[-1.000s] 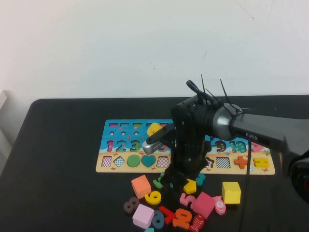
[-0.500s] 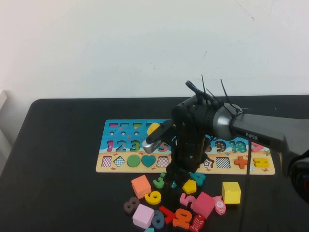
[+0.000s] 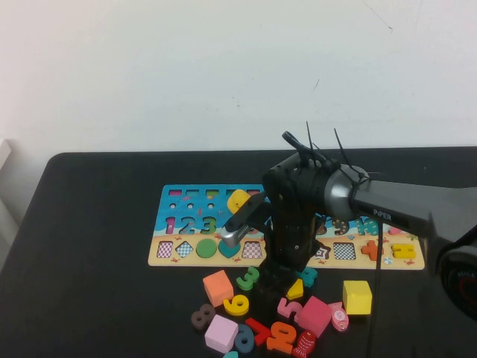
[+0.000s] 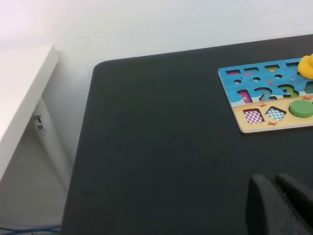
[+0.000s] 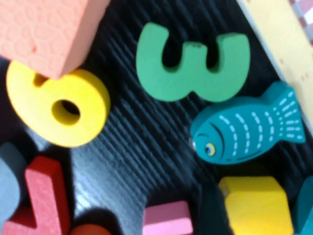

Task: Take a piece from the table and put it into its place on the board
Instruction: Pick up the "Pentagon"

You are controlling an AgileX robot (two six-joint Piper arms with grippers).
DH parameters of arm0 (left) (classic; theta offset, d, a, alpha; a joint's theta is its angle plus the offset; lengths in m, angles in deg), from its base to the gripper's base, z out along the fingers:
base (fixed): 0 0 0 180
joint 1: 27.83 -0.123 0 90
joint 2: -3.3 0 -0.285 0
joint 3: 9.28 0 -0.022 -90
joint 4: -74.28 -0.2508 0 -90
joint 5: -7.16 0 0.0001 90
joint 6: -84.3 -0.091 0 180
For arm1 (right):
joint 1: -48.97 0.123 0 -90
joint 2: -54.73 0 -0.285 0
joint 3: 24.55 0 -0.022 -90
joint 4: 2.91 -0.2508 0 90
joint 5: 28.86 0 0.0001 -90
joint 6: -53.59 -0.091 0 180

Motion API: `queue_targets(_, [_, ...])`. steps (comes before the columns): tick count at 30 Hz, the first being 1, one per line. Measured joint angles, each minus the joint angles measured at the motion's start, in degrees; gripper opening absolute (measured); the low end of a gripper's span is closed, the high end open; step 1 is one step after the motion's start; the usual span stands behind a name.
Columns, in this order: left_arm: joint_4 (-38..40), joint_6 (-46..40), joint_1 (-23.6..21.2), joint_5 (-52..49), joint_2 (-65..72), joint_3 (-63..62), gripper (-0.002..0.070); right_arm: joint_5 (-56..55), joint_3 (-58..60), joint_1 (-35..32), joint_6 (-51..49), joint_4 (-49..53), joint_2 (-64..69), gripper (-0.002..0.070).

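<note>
The right gripper [image 3: 282,282] is lowered over the loose pieces on the table [image 3: 89,298], just in front of the board [image 3: 298,256]. Its fingers are largely hidden behind the wrist in the high view; they stand well apart. Whether they touch any piece cannot be told.

The piece [image 3: 296,289], a small flat yellow pentagon, lies on the table just beside the gripper, on its right. In the right wrist view the piece [image 5: 254,203] shows at the frame edge, next to a teal fish [image 5: 242,129]. A green number 3 [image 5: 193,61], a yellow number 6 [image 5: 58,107], an orange block [image 5: 46,29] and a red number [image 5: 36,203] lie around it.

The right arm [image 3: 402,209] reaches in from the right across the board, with the wrist bent steeply down. It covers the middle of the shape row, so the place is not visible.

The left gripper [image 4: 279,205] shows only as dark finger ends, close together, above bare table in front of the left part of the board [image 4: 266,98].
</note>
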Motion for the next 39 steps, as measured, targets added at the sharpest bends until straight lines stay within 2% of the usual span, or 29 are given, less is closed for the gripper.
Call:
queue_targets(11, [0.0,0.0,0.0,0.0,0.0,0.0,-0.0001,4.9,0.5,0.0,4.0,-0.8,-1.1,0.0461])
queue_targets(25, [0.0,-0.1,0.0,0.0,0.0,0.0,-0.0001,1.3,0.5,0.0,14.0,-6.1,-1.2,0.0461])
queue_targets(39, [0.0,-0.1,0.0,0.0,0.0,0.0,-0.0001,-0.1,0.5,0.0,10.7,-0.8,-0.5,0.0461])
